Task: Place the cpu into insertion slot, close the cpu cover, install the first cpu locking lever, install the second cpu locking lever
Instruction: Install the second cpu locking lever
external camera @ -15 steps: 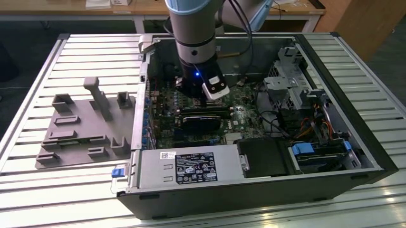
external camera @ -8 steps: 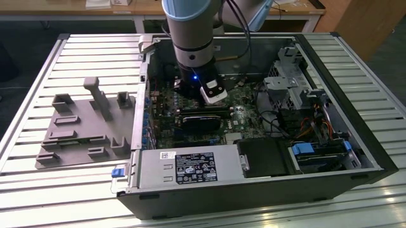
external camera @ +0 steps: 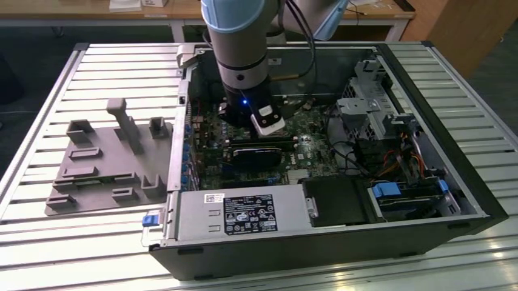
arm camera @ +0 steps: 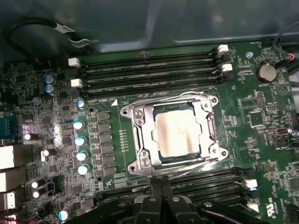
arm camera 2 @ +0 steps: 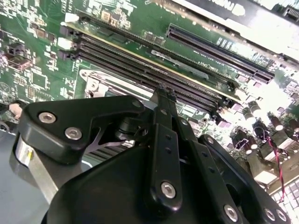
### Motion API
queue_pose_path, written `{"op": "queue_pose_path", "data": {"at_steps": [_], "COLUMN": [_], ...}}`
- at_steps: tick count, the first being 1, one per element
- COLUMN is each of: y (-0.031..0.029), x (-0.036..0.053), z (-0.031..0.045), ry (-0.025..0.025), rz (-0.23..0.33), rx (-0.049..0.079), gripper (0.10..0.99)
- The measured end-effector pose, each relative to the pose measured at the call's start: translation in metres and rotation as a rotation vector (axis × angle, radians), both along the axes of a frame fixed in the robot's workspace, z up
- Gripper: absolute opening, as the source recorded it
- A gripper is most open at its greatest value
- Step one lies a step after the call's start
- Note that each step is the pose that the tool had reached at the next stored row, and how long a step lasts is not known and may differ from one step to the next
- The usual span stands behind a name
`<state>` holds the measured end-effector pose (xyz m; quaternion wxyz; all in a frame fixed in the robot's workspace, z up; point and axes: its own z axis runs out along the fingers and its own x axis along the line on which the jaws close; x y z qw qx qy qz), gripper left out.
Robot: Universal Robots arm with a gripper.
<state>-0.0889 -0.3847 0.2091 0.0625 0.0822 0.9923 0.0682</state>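
The cpu (arm camera: 179, 133) lies flat in the insertion slot (arm camera: 133, 166) of the green motherboard (arm camera: 261, 116), its dull silver top showing through the window of the cpu cover (arm camera: 140, 123). The cover lies down flat over the socket. A thin silver lever (arm camera: 187, 169) runs along the socket edge nearest my fingers. My gripper (arm camera: 161, 185) is shut with nothing between its fingers, its tip just outside that edge. In the second wrist view the gripper (arm camera 2: 166, 92) hangs close over the black memory slots (arm camera 2: 187, 88). In the exterior view the arm (external camera: 242, 60) reaches down into the computer case (external camera: 453, 200).
Long black memory slots (arm camera: 149, 70) flank the socket on two sides. Upright capacitors (arm camera: 80, 140) stand on a third side. A black card (external camera: 259, 154) lies across the board, with a power supply (external camera: 242, 212) at the front. Outside the case lies a grey fixture plate (external camera: 105, 163).
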Motion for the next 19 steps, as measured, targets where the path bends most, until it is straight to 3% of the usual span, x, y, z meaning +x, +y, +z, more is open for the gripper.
{"op": "queue_pose_path", "data": {"at_steps": [6, 12, 19], "y": [-0.0001, -0.0043, -0.0111], "x": [-0.0028, -0.0045, -0.0071], "z": [-0.0037, -0.0046, -0.0057], "ry": [0.0001, -0.0001, 0.0000], "rz": [0.000, 0.000, 0.000], "rx": [0.009, 0.047, 0.067], "gripper": [0.102, 0.102, 0.102]}}
